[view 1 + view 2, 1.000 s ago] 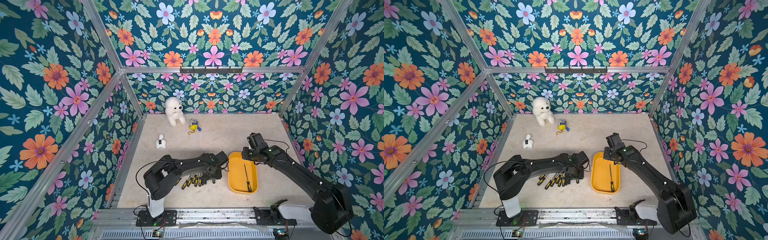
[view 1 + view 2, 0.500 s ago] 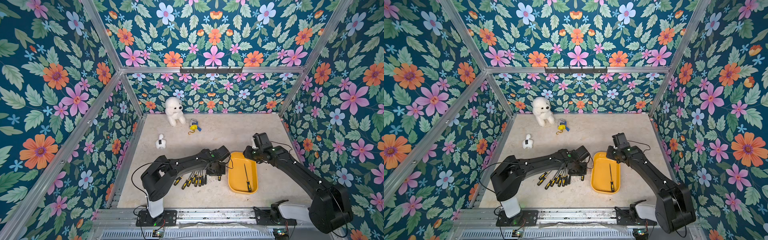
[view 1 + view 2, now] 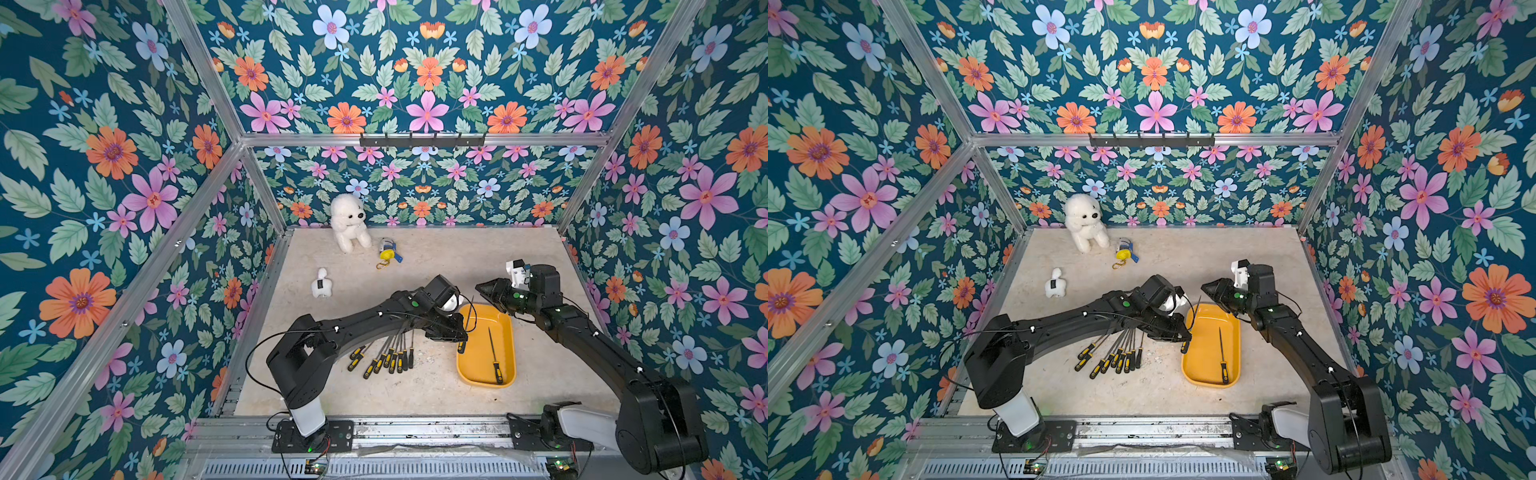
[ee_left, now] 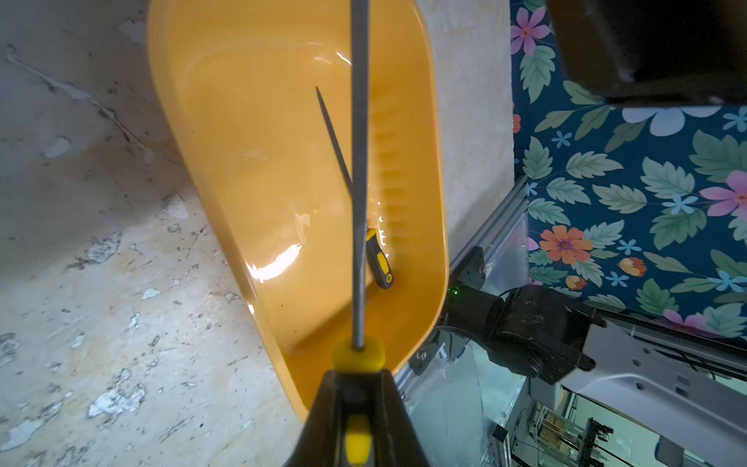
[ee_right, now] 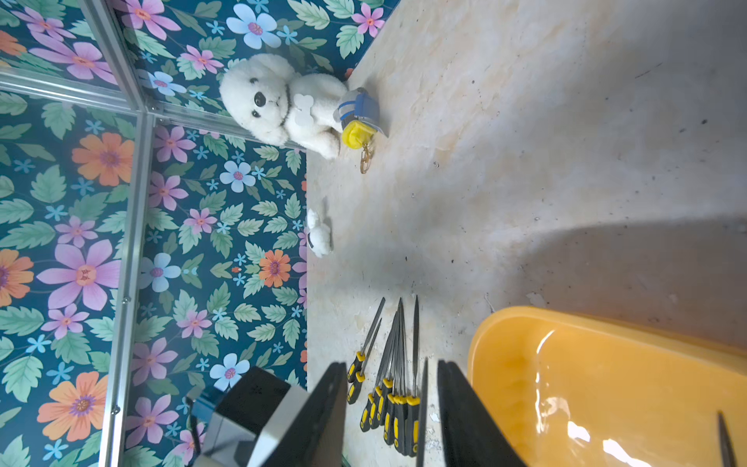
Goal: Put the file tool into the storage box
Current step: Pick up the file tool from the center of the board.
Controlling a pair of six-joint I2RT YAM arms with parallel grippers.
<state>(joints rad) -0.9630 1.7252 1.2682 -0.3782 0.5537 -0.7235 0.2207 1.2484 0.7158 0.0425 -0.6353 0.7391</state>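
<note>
The yellow-orange storage box (image 3: 478, 368) (image 3: 1204, 365) (image 4: 250, 121) (image 5: 606, 384) lies on the table to the right of centre. One file tool (image 3: 493, 353) (image 3: 1222, 353) (image 4: 380, 263) lies inside it. My left gripper (image 3: 457, 332) (image 3: 1180, 333) (image 4: 358, 376) is shut on the yellow-black handle of another file tool (image 3: 468, 316) (image 3: 1196, 309) (image 4: 359, 182). That file hangs over the box's left rim, shaft pointing away. My right gripper (image 3: 482, 287) (image 3: 1206, 287) (image 5: 391, 366) is open and holds nothing, just beyond the box's far end. The held file's tip shows in the gap between the right fingers. Several more files (image 3: 390, 353) (image 3: 1117, 353) (image 5: 392, 388) lie in a row left of the box.
A white plush dog (image 3: 349, 222) sits against the back wall, with a yellow and blue keychain toy (image 3: 387, 248) beside it. A small white toy (image 3: 321, 284) stands near the left wall. Floral walls with aluminium rails enclose the table.
My left gripper has shut on a file from the row, lifted it and carried it right to the box's left rim. The right gripper has turned to point left.
</note>
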